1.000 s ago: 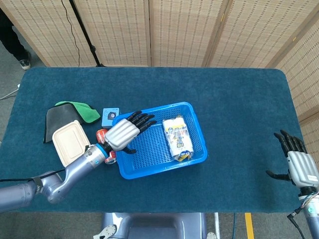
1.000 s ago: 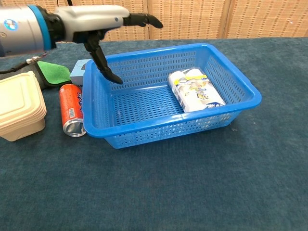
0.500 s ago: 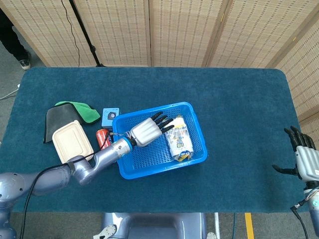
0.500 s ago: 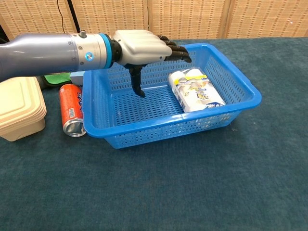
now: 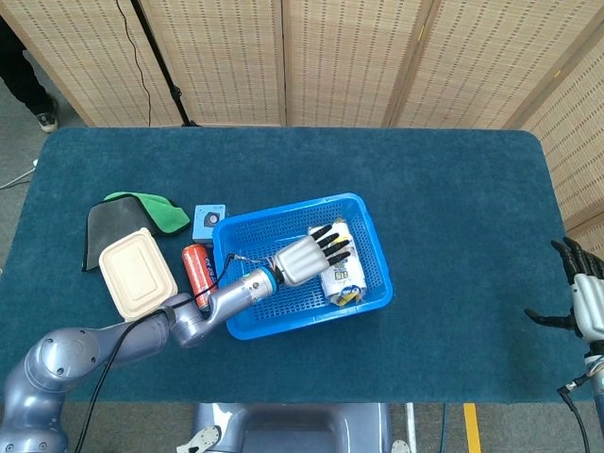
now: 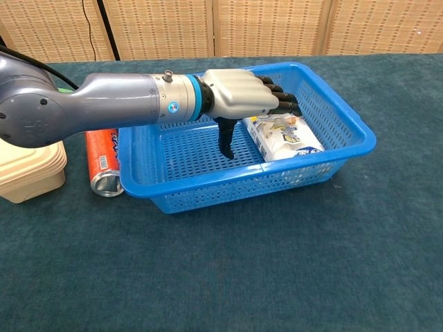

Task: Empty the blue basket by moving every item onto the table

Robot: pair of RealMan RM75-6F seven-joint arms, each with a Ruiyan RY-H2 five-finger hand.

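Blue basket wall rings the left hand, fingers spread over the white packet, gripping nothing. Red can and beige box lie behind its forearm; right hand open, well apart.

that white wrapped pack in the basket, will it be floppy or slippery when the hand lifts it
The white pack looks like soft rolls in glossy film, so it will probably give under the fingers rather than stay stiff. The shiny wrap may be slippery. It is likely light for its bulk. The left hand is over it, and the basket wall sits close beside it.
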